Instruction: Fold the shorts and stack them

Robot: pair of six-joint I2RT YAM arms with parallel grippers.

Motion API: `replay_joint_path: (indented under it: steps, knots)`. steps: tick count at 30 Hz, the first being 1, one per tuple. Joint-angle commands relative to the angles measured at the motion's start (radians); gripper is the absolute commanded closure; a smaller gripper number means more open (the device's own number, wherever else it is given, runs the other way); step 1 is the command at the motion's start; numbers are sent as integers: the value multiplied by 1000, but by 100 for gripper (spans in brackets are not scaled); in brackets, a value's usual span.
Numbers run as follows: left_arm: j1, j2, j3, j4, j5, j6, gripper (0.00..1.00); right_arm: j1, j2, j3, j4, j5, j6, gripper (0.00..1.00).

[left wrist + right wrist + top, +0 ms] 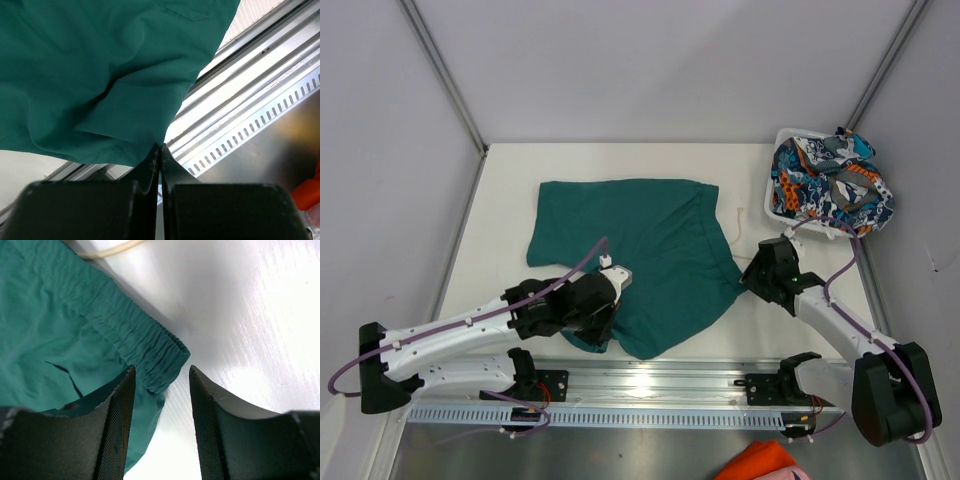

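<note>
**Slim pinch on the left, open jaws on the right: the fold could pull lopsided**

Top view: the teal shorts lie spread on the table. The left gripper is at their near hem and the right gripper at the waistband corner. The printed shorts sit heaped in the basket, far right. Lifting from one side only would likely drag the cloth askew.

Left wrist: the claw is clenched on the very edge of the hem, above the metal rail. So thin a bite may slip free.

Right wrist: the jaws stand apart, released, with the waistband corner between them. Closing off-centre might miss it or snag the loose drawstring.
</note>
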Motion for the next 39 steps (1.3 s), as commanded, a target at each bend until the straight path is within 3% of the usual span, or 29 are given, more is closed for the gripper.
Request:
replay_joint_path:
  steps: [1, 13, 16, 17, 20, 32, 35, 39]
  knots:
    - [5, -18, 38, 1, 0, 6, 100, -3, 37, -4, -13, 9, 15, 50]
    - [5, -21, 40, -11, -14, -12, 100, 3, 141, -27, 128, 6, 109, 53]
    - [7, -16, 38, -22, -30, -20, 100, 5, 175, 0, 131, 22, 104, 64]
    - [8, -16, 40, -22, -34, -23, 100, 2, 181, 11, 127, 25, 97, 78]
    - [21, -18, 47, -31, -35, -26, 100, -20, 180, 54, 66, 41, 68, 100]
    - [50, -39, 267, -183, -75, 38, 100, -115, 51, 201, -158, 61, -89, 100]
    - [97, -36, 290, -203, -72, 75, 100, -115, 45, 278, -217, 46, -112, 100]
    - [282, -13, 339, -220, -35, 182, 100, -116, 84, 420, -298, 18, -133, 100]
